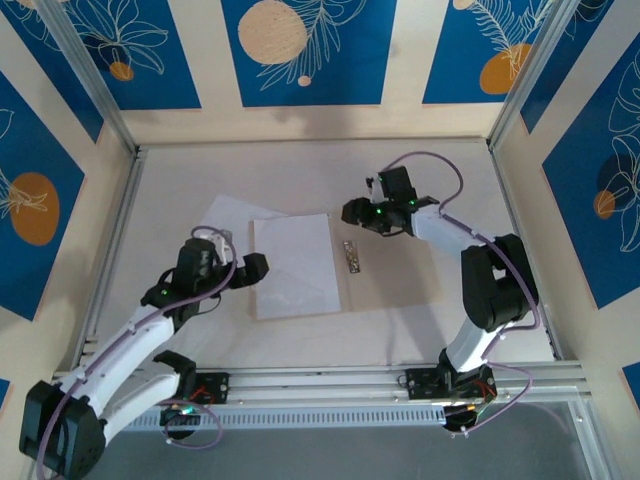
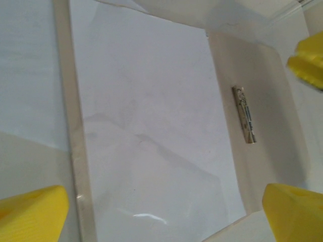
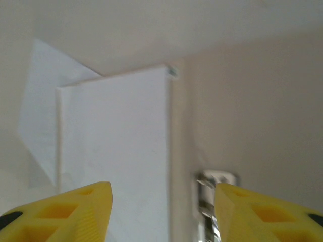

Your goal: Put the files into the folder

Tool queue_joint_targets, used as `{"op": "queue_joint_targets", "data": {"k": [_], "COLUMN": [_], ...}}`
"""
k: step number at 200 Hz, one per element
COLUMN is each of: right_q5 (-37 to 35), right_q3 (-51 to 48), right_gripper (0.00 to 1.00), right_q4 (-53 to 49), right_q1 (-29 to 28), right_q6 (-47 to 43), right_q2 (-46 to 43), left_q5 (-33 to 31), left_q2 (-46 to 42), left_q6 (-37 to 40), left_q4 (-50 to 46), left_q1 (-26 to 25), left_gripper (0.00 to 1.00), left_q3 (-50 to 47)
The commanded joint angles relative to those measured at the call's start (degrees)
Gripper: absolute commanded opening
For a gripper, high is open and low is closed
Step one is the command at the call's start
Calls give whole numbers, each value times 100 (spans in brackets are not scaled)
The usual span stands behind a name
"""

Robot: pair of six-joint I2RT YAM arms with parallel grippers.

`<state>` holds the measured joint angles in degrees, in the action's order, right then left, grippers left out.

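Observation:
The folder (image 1: pixel 400 272) lies open and flat mid-table, pale inside, with its metal clip (image 1: pixel 351 257) at the spine. One white file (image 1: pixel 293 262) rests on the folder's left half. A second file (image 1: pixel 224 214) lies skewed behind it, partly covered. My left gripper (image 1: pixel 257 268) is at the sheet's left edge; in the left wrist view the left gripper (image 2: pixel 161 217) is open over the sheet (image 2: pixel 151 126) and holds nothing. My right gripper (image 1: pixel 351 212) hovers by the folder's far edge near the spine; the right wrist view has this gripper (image 3: pixel 161 214) open and empty above the clip (image 3: pixel 209 212).
A raised metal frame (image 1: pixel 320 380) borders the near edge of the table, with wall panels on the other three sides. The right gripper's yellow finger (image 2: pixel 309 63) enters the left wrist view at top right. Bare tabletop (image 1: pixel 300 170) stretches behind the folder.

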<state>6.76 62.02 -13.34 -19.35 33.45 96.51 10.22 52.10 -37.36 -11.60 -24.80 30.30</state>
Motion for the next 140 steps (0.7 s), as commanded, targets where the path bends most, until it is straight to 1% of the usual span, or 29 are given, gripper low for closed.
{"op": "queue_joint_targets", "data": {"k": [1,19,37,50,66,86,140], "right_q5": [-129,-283,-354,-458,-728,-956,-1339], "right_q3": [-520,-825,-1035,-1191,-1416,-1581,-2248], "right_gripper": [57,57,57,57,57,57,57], "right_q4": [13,100,100,175,281,356,770], "right_q1": [4,23,2,-75,-211,-329,-436], "right_q6": [666,993,1383,1594,1937,2130,2545], "right_q2": [-301,-476,-574,-635,-716,-730,-917], "left_q5": [41,-140,-263,-418,-653,-1074,-1822], "left_q2": [501,1062,1706,2245,2877,3640,5340], "left_q6": [-8,91,286,499,895,1343,2090], "left_q4": [-105,-351,-660,-931,-1183,-1685,-2378], "left_q1": [-349,-603,-745,-879,-1067,-1249,-1608], "left_gripper": [98,97,97,97,93,89,87], "left_q3": [438,939,1506,1940,2476,3240,4780]}}
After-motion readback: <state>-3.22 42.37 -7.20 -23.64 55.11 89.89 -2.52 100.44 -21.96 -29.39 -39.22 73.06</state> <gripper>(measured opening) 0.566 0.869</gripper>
